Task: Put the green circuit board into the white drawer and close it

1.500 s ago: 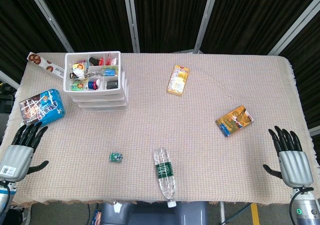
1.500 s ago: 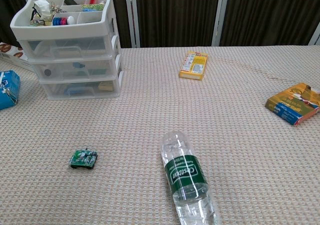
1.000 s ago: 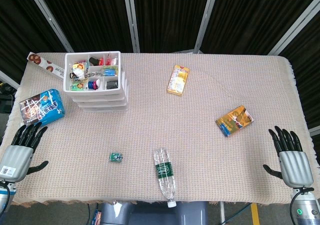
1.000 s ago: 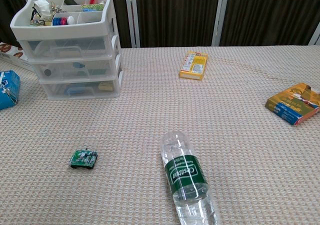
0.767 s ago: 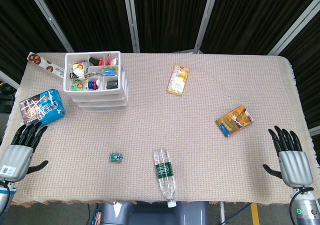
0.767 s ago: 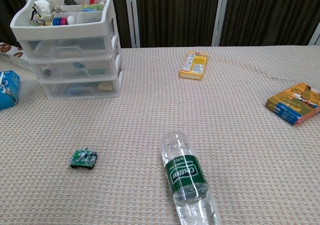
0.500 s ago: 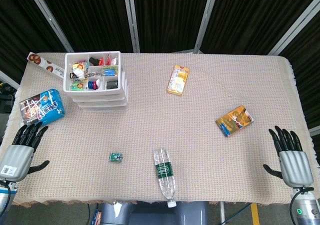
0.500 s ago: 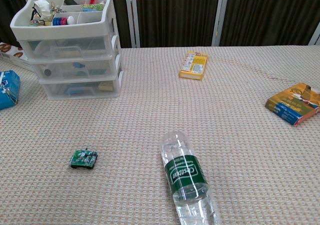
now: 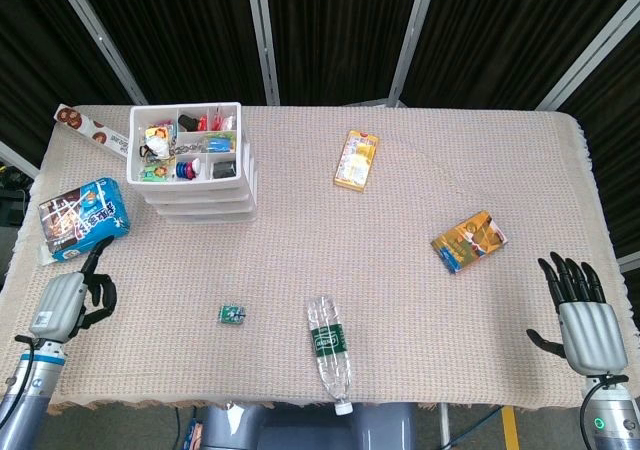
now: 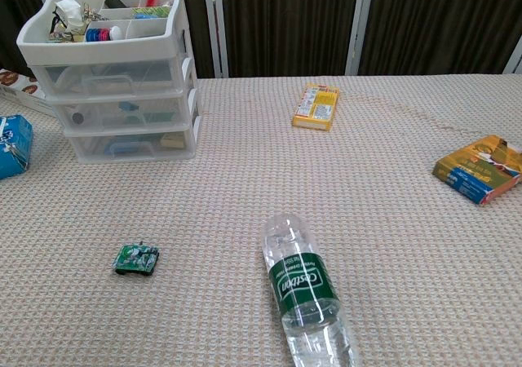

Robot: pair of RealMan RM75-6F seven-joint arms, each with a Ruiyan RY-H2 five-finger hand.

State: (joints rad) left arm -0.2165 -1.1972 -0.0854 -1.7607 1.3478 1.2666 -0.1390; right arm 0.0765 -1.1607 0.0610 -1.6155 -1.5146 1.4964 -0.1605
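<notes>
Green circuit board [image 9: 232, 314] lies flat on the woven cover of the bench [image 9: 400, 200], near the front edge, well apart from both my hands and from the white drawer unit [image 9: 193, 170] at the rear left. All three drawers of that unit read as closed in the chest view.

Change noted: my left hand [image 9: 68, 300] has left its resting spot at the bench edge and moved inward over the cover, turned more on its side, just in front of the blue packet [image 9: 84, 216]. Its fingers are now partly curled; it holds nothing, but I cannot tell whether it counts as open or closed. My right hand [image 9: 584, 320] has not shifted: fingers spread, empty, at the front right corner.

Assessment: the task is at its start. I judge the left arm to be beginning a reach, whether for the board or a drawer front I cannot tell. Plastic bottle [image 9: 328, 351] lies just right of the board but not in the left hand's path.
</notes>
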